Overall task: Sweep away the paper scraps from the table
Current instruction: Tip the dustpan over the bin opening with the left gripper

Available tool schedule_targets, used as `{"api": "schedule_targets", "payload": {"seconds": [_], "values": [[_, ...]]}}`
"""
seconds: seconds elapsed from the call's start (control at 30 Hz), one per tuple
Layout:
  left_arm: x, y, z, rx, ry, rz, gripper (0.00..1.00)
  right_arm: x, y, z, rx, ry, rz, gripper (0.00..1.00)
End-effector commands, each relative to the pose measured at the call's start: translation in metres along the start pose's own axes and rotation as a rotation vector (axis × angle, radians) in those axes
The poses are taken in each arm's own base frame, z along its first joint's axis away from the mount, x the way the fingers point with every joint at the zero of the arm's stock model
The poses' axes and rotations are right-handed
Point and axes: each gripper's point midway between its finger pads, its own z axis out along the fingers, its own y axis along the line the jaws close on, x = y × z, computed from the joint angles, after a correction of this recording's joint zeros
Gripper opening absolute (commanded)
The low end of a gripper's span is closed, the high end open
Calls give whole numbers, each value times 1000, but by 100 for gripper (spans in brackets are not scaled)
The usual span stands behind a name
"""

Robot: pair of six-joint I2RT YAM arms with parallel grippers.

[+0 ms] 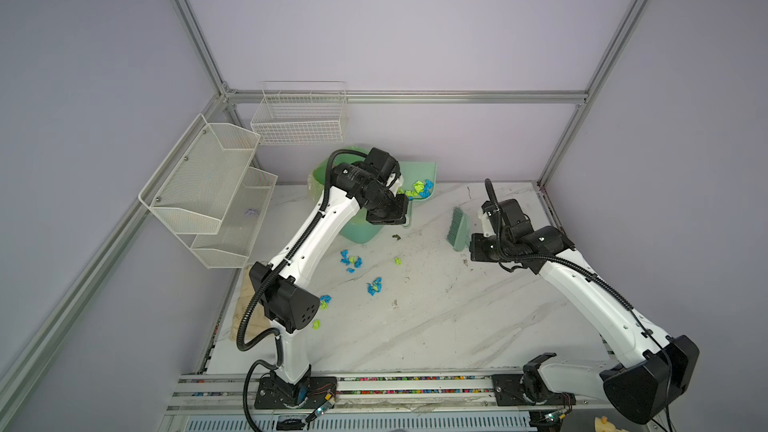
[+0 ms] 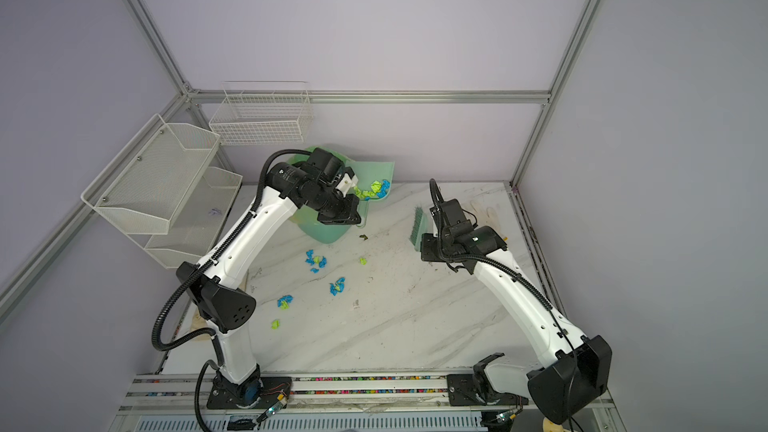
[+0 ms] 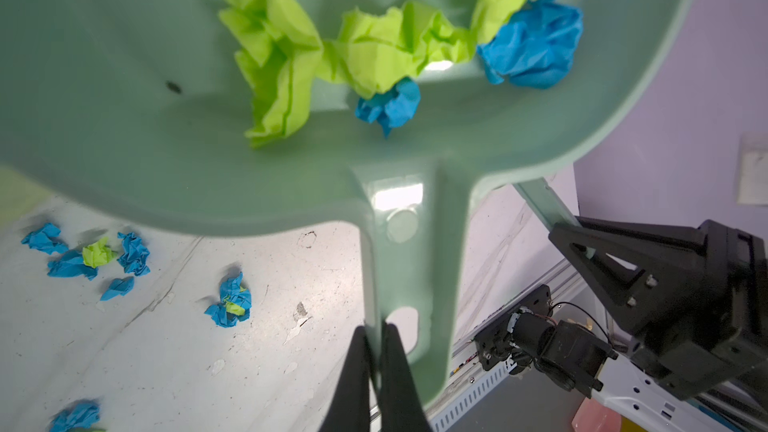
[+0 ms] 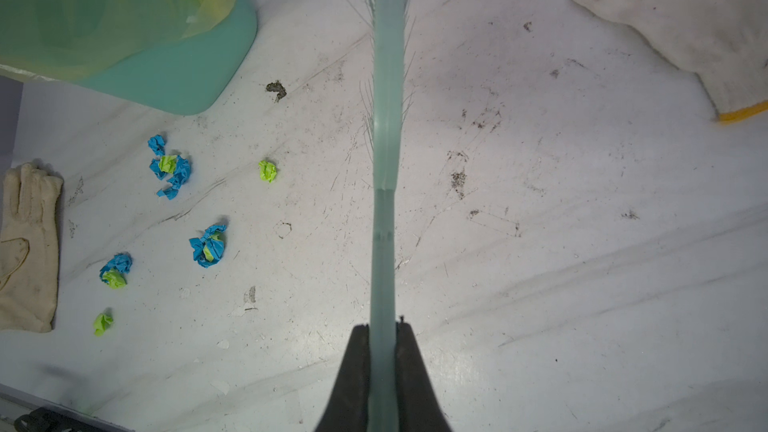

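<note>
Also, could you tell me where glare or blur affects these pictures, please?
Left wrist view: bright glare patches on the dustpan handle, and its near rim is soft. Right wrist view: the brush is close to the lens and blurred, while the scraps are sharp. Both top views: even light, only faint shadows.

Pale lilac matte walls (image 1: 415, 35) are enclosing the cell. Silver aluminium profile rails (image 1: 415, 96) are framing the corners and crossing the back wall. A white wire-grid rectangular basket (image 1: 299, 130) is hanging on the back wall near the left corner. A white two-tier perforated-metal shelf (image 1: 199, 176) is hanging on the left wall beside it, holding one small purple wad (image 1: 251, 212). Diffuse light is casting soft shadows.
</note>
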Motion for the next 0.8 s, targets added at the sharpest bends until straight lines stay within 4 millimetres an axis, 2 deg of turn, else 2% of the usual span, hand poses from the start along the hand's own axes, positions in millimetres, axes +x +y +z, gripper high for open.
{"api": "schedule_targets", "payload": {"seconds": [0.0, 0.47, 0.77], "values": [[-30, -27, -57, 126, -180, 2, 0, -7, 0, -6, -11, -39, -3, 0], [-57, -21, -92, 242, -306, -99, 0, -7, 1, -4, -13, -40, -12, 0], [-60, -8, -92, 424, -325, -234, 0, -8, 1, -2, -17, -43, -15, 0]]}}
